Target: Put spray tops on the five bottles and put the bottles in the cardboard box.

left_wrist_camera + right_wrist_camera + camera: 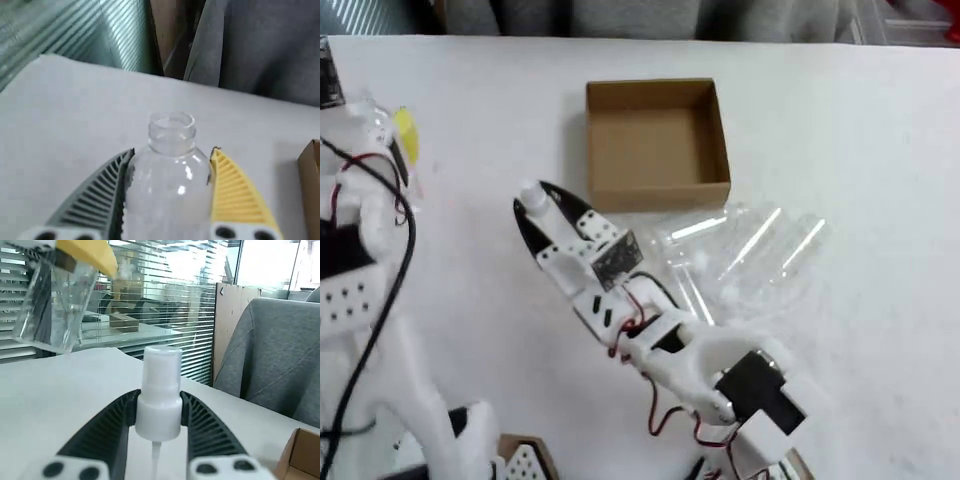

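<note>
Our left gripper (173,151) is closed partway round a clear bottle (170,180), with the grey finger on one flank and the yellow finger on the other, both pressing its shoulders. The bottle's neck is open and bears no top, and its walls look clear right through. From the high view, this pair sits over the left side of the table (840,120).

Our right gripper (160,397) is clamped on a white spray top (160,390). Its two black fingers pinch the collar and the thin dip tube (156,460) hangs down between them. Seen from above, this gripper is near the middle of the table, just beside the front left corner of the cardboard box (657,145) and well apart from the held bottle.

The cardboard box stands open-topped toward the far side of the table, and its brown floor shows from wall to wall.

Just in front of the box's right corner, the loose bottles (745,250) lie on their sides in a cluster, touching or overlapping. They are transparent, and we cannot count them surely.
</note>
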Robot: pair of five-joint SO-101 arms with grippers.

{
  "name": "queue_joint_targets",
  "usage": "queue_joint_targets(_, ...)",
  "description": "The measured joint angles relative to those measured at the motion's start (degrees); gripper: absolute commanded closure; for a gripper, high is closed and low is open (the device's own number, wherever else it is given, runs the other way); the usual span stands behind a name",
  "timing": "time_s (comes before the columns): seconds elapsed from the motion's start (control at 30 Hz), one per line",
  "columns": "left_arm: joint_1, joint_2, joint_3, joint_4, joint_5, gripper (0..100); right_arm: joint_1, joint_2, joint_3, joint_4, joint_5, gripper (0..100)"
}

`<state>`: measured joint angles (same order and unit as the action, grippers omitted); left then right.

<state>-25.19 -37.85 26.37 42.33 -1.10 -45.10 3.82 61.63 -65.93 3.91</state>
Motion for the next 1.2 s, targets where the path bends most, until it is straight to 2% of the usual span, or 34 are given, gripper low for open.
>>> queue_joint_targets(0.4, 0.18, -33.85, 31.82, -18.29, -0.09, 90, 0.09, 0.0, 0.0, 0.0, 0.0, 98.2)
queue_joint_targets(0.67, 1.14, -46.07, 45.71, -20.57, -0.09, 90, 3.08, -1.85, 0.18, 0.0, 0.0, 98.2)
queue_joint_targets(0.8, 5.54, -50.46, 50.11, -20.66, -0.09, 90, 3.6, -8.09, 2.9, 0.0, 0.0, 98.2)
queue_joint_targets(0.97, 14.59, -55.82, 53.98, -20.66, -0.09, 90, 5.27, -17.49, 7.56, 0.62, 0.0, 98.2)
queue_joint_targets(1.2, 25.32, -57.41, 61.19, -20.66, -0.09, 90, 18.55, -36.31, 8.44, 11.52, 0.0, 98.2)
